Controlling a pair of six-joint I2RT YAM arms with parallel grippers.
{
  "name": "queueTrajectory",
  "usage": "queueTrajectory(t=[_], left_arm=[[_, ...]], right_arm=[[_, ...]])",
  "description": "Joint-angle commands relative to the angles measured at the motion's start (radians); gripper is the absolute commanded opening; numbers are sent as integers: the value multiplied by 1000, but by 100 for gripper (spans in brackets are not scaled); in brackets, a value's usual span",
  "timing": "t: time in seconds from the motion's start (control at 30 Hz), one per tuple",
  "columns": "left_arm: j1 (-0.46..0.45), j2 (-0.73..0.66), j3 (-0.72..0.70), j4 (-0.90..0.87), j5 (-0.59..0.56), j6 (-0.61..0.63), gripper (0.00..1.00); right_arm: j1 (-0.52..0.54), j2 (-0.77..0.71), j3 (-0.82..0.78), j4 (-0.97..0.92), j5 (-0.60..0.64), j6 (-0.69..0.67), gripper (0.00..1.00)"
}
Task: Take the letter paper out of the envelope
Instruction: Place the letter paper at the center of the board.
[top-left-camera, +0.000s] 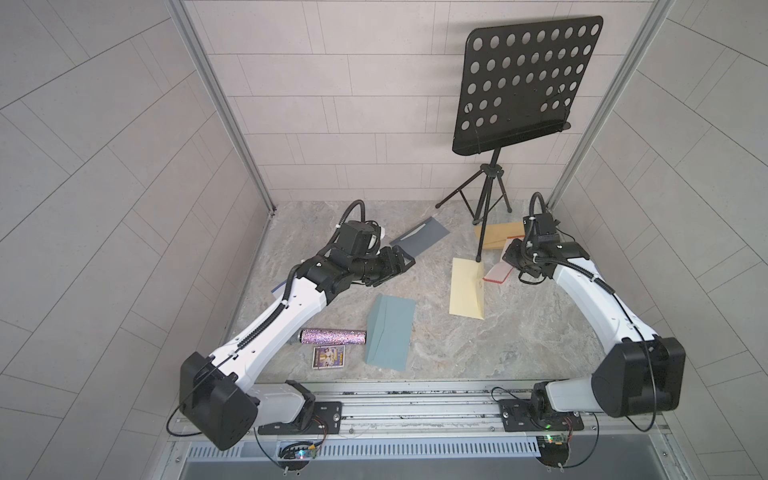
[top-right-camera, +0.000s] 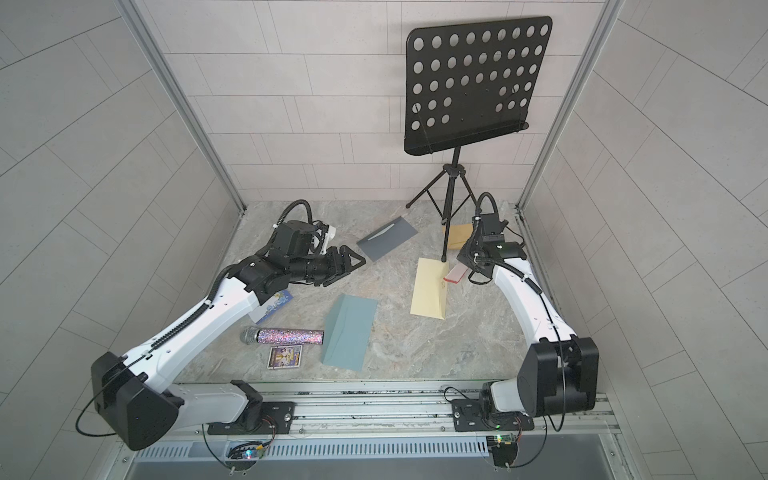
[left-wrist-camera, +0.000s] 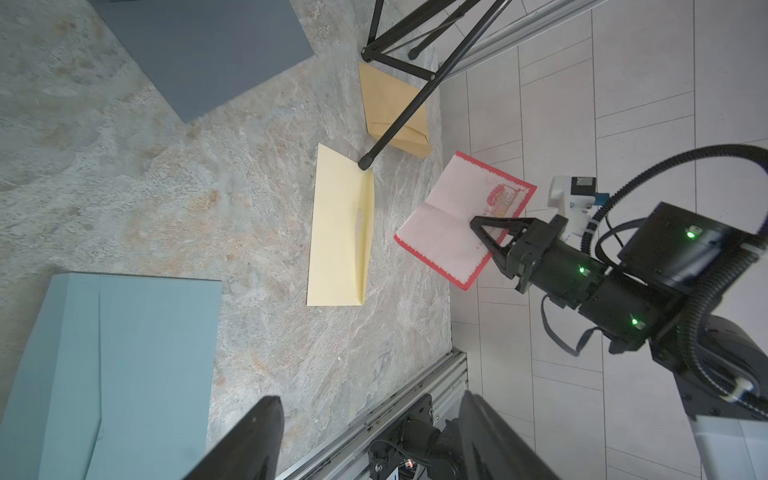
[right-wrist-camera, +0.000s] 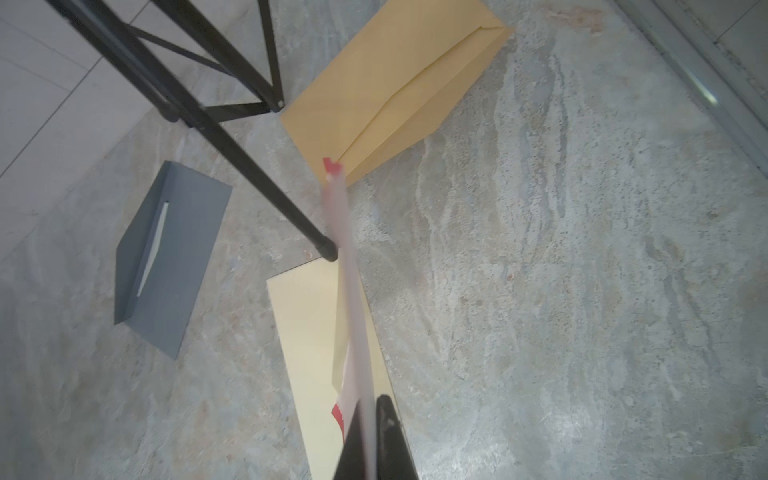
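Letter paper (left-wrist-camera: 449, 216), pinkish white with a red scalloped border, sits clamped in your right gripper (left-wrist-camera: 480, 226), whose jaws are pressed flat on one edge of the sheet. In the left wrist view you see it folded once and partly spread, raised off the table (top-left-camera: 519, 340) and fully clear of the pale yellow envelope (left-wrist-camera: 338, 232); a strip of bare marble shows between the two. In both top views the paper (top-left-camera: 498, 272) (top-right-camera: 456, 274) hangs just beside the envelope's long edge on the right arm's side. In the right wrist view you look along the sheet (right-wrist-camera: 347, 257) edge-on, so it reads as a thin blurred streak running out from between the dark fingers (right-wrist-camera: 390, 436).

The pale yellow envelope (top-left-camera: 467, 291) lies flat, its long flap slightly raised on the side facing the paper, and one foot of the music stand (top-left-camera: 528, 83) rests at its far corner.

Your left gripper (top-left-camera: 405, 262) hovers above the table, well apart from that envelope, jaws spread wide with nothing between them; its two fingers (left-wrist-camera: 249, 444) stand far apart in its own wrist view.

Around them you have a grey envelope (top-left-camera: 419, 239) toward the back with a pale slip showing at its opening, a brown envelope (top-left-camera: 498, 235) behind the stand's legs, and a teal envelope (top-left-camera: 390, 332) nearer the front. A glitter microphone (top-left-camera: 332, 336) lies just beside the teal one, with a small card (top-left-camera: 329, 357) in front of it.
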Motion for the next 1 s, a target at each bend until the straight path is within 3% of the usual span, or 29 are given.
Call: queueTrajectory(t=[0.0,0.57,0.73,0.97], left_arm=[[-6,-41,-13,-33,-7,37,74],[-5,-74,34,-86,2,53,76],[-5,-71,34,-88,2,51,76],[-5,-57,39,-88,-5,47,76]], right_arm=[[-44,41,-21,80,15,-28,0],[-217,248,-83,208,-230,-72,0],[-227,312,-31,112,-161,-153,0],[-171,410,62,-46,52,-205,0]])
